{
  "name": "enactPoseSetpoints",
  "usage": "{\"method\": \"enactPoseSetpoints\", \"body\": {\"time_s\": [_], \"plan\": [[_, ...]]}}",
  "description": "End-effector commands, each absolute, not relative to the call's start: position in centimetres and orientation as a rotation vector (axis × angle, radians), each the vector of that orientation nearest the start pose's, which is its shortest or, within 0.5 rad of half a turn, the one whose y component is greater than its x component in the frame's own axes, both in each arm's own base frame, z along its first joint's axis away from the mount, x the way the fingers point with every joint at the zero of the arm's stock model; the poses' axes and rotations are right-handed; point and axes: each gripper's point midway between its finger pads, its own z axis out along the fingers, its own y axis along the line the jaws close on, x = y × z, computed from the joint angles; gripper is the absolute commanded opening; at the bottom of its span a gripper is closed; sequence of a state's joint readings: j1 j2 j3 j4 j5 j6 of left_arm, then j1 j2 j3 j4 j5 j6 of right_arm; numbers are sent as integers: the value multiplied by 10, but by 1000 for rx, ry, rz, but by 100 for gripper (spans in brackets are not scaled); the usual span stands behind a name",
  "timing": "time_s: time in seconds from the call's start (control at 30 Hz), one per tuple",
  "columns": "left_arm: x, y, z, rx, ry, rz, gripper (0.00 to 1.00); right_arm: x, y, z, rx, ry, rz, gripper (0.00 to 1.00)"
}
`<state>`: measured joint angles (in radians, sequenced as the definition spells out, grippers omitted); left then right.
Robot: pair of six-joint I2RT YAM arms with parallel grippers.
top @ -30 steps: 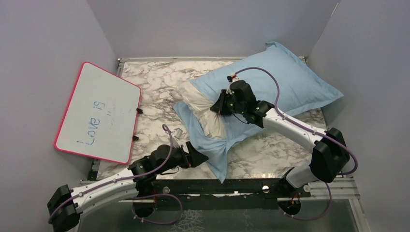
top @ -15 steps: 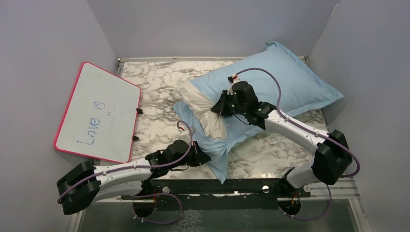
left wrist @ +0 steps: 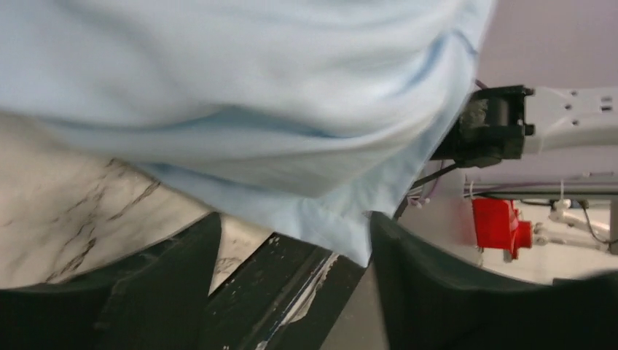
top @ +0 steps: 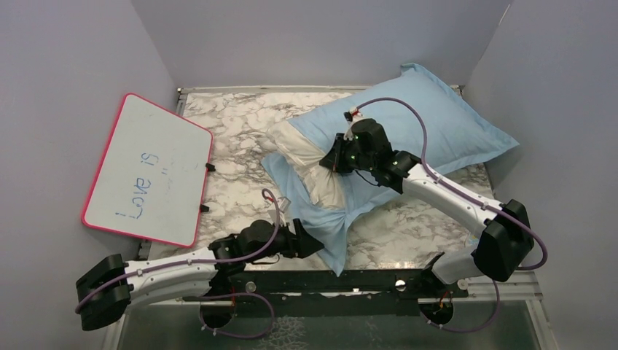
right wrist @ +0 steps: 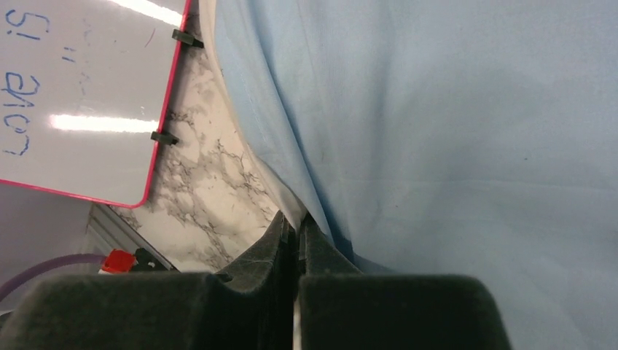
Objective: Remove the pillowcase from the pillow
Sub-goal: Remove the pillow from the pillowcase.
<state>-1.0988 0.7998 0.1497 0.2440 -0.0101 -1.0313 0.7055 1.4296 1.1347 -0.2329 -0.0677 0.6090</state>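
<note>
A: Marble table [top: 233,124] is seen, whiteboard [top: 149,168] set at left; which step is reached?
B: Peeling, judged midway; left gripper [top: 310,244] is spread around the pillowcase [top: 437,124] hem; pillow [top: 317,164] end is bared mid-table, right gripper [top: 331,162] pinched shut there; hem must be clamped, then pulled.

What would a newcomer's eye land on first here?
A big light-blue pillowcase fills the far right of the marble table. The cream pillow bulges from its open end at centre, where the right gripper sits shut. The left gripper, jaws apart, straddles the pillowcase's near corner at the front edge. A pink-framed whiteboard reading "Love is" sits at the left.
</note>
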Motion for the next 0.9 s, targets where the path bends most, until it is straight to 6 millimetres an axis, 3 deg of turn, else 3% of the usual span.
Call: {"method": "enactPoseSetpoints", "body": {"time_s": [0.0, 0.27, 0.33, 0.37, 0.47, 0.5, 0.63, 0.77, 0.87], "plan": [[105, -291, 136, 137, 2083, -1385, 85, 312, 312, 225, -145, 2161, 871, 1], [110, -326, 105, 236, 2213, -1200, 88, 311, 324, 242, -144, 2139, 926, 1], [116, -331, 94, 206, 2234, -1121, 82, 311, 327, 249, -148, 2129, 939, 1], [120, -332, 88, 172, 2245, -1088, 68, 310, 329, 252, -151, 2122, 944, 1], [124, -333, 80, 116, 2264, -1065, 5, 314, 327, 262, -163, 2098, 917, 1], [121, -334, 84, 123, 2257, -1083, 0, 318, 322, 264, -154, 2092, 873, 1], [105, -324, 81, 154, 2247, -1110, 0, 341, 299, 293, -76, 2010, 703, 1], [77, -304, 46, 150, 2325, -1117, 0, 357, 302, 330, -69, 1921, 690, 1], [52, -299, 25, 223, 2376, -1105, 0, 368, 312, 343, -70, 1903, 698, 1]]}}
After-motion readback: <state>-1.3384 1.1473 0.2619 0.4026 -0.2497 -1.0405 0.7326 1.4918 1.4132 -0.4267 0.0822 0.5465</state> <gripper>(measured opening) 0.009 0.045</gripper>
